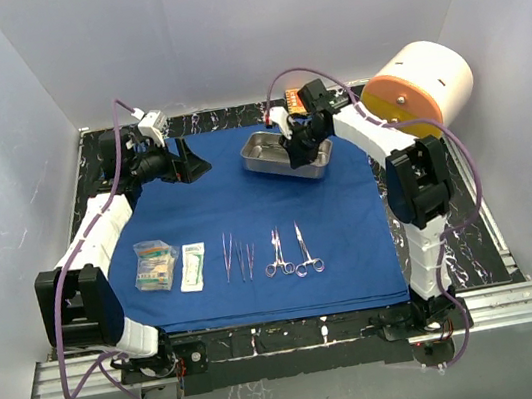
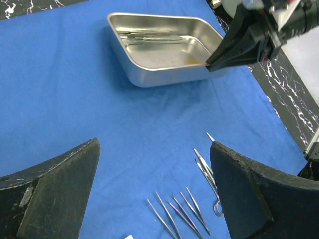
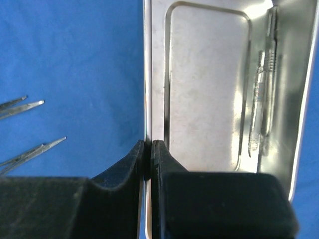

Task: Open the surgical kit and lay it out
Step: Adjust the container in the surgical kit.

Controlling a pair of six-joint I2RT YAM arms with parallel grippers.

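Observation:
The surgical kit's royal-blue cloth [image 1: 249,217] lies spread flat. At its far edge sits the steel tray [image 1: 274,151] [image 2: 164,50] [image 3: 209,89], with two slender instruments [image 3: 261,99] inside. My right gripper [image 1: 300,150] [image 3: 149,144] is shut on the tray's front rim, one finger inside and one outside. Along the front lie two clear packets [image 1: 155,265] [image 1: 193,267], forceps [image 1: 239,256] [image 2: 179,214] and two clamps [image 1: 277,254] [image 1: 305,252]. My left gripper [image 1: 189,159] [image 2: 154,144] hangs open above the cloth's far left, holding nothing.
A big white-and-orange cylinder [image 1: 420,84] lies at the back right, beside my right arm. A small orange box [image 1: 295,101] sits behind the tray. Black marbled tabletop [image 1: 223,117] borders the cloth, and white walls enclose three sides.

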